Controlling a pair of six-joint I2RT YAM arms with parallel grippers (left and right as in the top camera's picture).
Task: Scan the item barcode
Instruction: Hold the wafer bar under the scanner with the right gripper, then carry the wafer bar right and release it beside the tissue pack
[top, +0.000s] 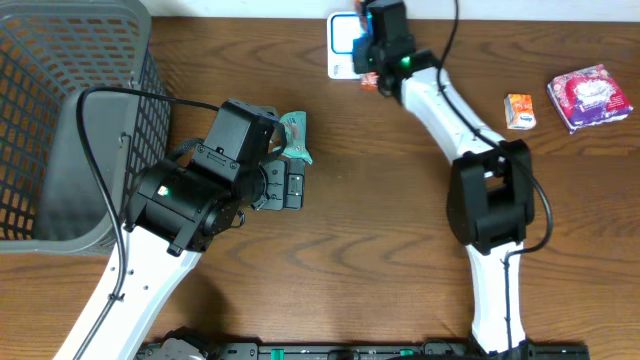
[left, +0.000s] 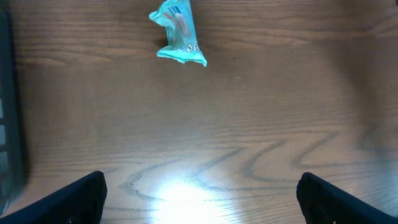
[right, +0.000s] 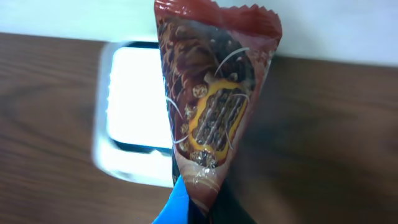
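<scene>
The right arm stretches out toward the far edge of the worktop (top: 380, 200). Its gripper (top: 371, 72) is clamped on the pinched end of a brown snack packet (right: 214, 106), holding it against the edge of the white scanner (right: 134, 99) with its lit window. The left arm is bent low over the worktop with its gripper (left: 202, 196) spread wide apart. A teal packet (left: 178, 34) lies beyond its fingers.
</scene>
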